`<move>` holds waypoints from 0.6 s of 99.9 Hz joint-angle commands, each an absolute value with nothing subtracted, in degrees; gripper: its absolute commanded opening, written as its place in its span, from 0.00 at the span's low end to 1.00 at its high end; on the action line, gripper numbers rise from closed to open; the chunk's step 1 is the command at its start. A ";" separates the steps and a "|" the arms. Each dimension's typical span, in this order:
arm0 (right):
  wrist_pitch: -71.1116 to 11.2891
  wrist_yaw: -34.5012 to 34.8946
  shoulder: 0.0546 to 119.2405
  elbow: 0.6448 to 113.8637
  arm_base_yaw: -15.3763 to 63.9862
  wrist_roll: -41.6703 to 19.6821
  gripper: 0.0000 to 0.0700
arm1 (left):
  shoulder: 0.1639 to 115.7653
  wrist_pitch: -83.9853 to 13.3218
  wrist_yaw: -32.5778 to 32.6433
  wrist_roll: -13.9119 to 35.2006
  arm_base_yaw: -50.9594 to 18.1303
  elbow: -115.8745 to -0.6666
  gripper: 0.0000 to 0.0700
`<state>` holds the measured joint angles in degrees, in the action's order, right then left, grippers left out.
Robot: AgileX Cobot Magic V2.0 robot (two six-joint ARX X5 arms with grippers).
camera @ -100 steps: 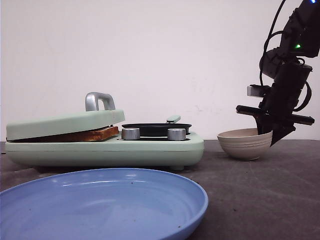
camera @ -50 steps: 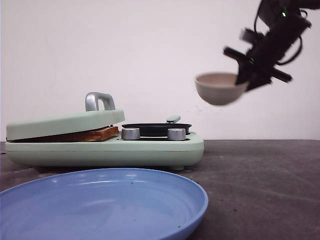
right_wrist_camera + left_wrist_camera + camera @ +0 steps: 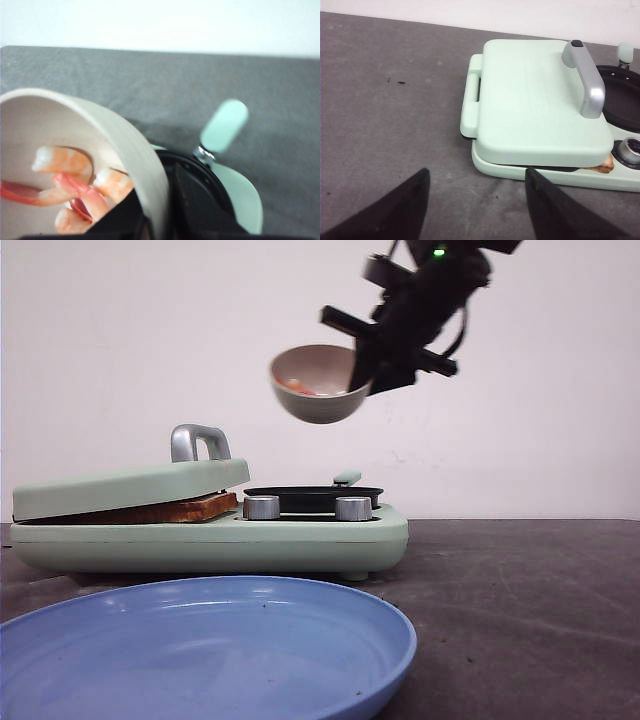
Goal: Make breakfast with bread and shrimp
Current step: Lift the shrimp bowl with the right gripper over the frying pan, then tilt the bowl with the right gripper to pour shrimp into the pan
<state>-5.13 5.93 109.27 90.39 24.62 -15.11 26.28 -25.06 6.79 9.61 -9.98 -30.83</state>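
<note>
My right gripper is shut on the rim of a beige bowl and holds it tilted in the air, above the black pan of the mint-green breakfast maker. Orange-red shrimp lie inside the bowl, and a bit of shrimp shows from the front. The bread lies under the green press lid, only its brown crust showing; a corner of the bread pokes out. My left gripper hangs open over bare table beside the lid.
A large blue plate fills the front left of the table. The lid carries a silver handle. Two silver knobs face front. The pan's green handle sticks out under the bowl. Dark grey table lies right of the appliance.
My right gripper has lifted the bowl off the table at the right and carried it up and left, until it hangs tilted above the pan. The left arm's earlier position is not shown.
</note>
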 commanded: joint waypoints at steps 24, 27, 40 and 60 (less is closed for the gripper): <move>3.36 -8.88 113.47 91.46 28.14 5.10 0.00 | 26.50 -24.51 7.03 9.52 -10.02 -31.29 0.45; 3.99 -9.19 113.60 91.46 28.40 6.44 0.00 | 26.50 -24.49 7.03 9.52 -10.02 -31.29 0.45; 4.27 -11.00 113.60 91.42 28.75 13.06 0.00 | 26.50 -24.51 7.03 9.52 -10.02 -31.29 0.45; 8.32 -16.01 114.59 90.96 29.91 20.51 0.00 | 26.50 -24.45 7.03 9.50 -10.02 -31.29 0.45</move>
